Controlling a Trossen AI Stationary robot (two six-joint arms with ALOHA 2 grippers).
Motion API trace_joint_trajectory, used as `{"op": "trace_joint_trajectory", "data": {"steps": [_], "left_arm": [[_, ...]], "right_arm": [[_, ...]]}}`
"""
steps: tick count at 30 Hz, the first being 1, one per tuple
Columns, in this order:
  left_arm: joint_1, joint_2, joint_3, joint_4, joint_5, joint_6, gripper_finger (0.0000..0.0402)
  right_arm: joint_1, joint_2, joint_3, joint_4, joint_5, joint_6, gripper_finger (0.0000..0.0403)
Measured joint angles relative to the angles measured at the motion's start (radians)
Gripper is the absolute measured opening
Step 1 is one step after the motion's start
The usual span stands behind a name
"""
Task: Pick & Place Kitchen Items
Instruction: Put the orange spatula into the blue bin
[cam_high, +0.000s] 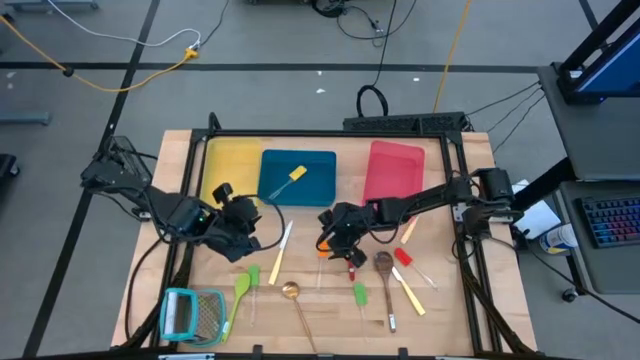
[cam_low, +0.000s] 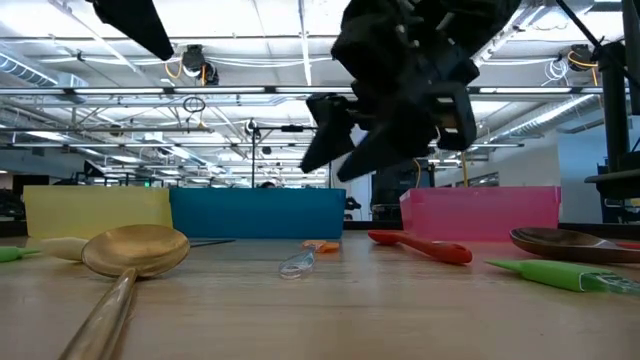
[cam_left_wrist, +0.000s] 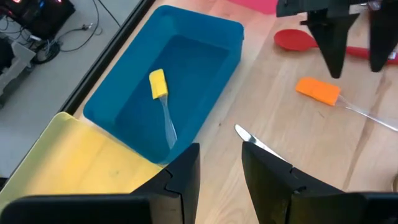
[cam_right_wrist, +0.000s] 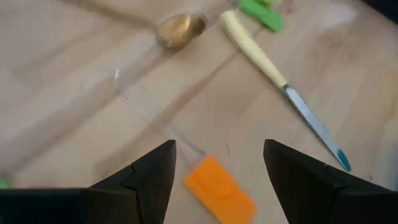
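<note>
The kitchen items lie scattered on the wooden table. An orange spatula with a clear handle (cam_right_wrist: 219, 194) lies flat directly under my right gripper (cam_right_wrist: 217, 165), which hovers open above it, one finger to each side. My left gripper (cam_left_wrist: 221, 168) stands open with nothing between its fingers, above the table just short of the blue tray (cam_high: 320, 190). A yellow spatula (cam_left_wrist: 158, 84) lies inside that tray. A cream-handled knife (cam_high: 280, 255), a brass spoon (cam_high: 290, 292), a red spoon (cam_low: 420, 245), a wooden spoon (cam_high: 384, 264) and two green spatulas (cam_high: 243, 285) (cam_high: 359, 295) lie flat on the table.
A yellow tray (cam_high: 225, 165) and a red tray (cam_high: 395, 170) flank the blue one along the far side. A teal-framed grater (cam_high: 192, 315) lies at the near left corner. More small tools (cam_high: 408, 285) lie at the near right. Black frame rails (cam_high: 470, 250) border the table.
</note>
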Motion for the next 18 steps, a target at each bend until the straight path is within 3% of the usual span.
{"op": "trace_joint_trajectory", "data": {"steps": [5, 11, 18], "left_arm": [[-0.008, 0.0, 0.0, -0.004, 0.0, -0.021, 0.0124], [-0.013, 0.0, 0.0, -0.006, 0.008, -0.048, 0.0124], [-0.023, 0.0, 0.0, -0.008, 0.009, -0.055, 0.0124]], "right_arm": [[-0.02, 0.033, 0.0, 0.009, -0.001, -0.09, 0.0239], [-0.058, 0.104, 0.0, 0.06, -0.102, -0.03, 0.024], [-0.084, 0.17, -0.002, 0.07, -0.114, -0.019, 0.024]]}}
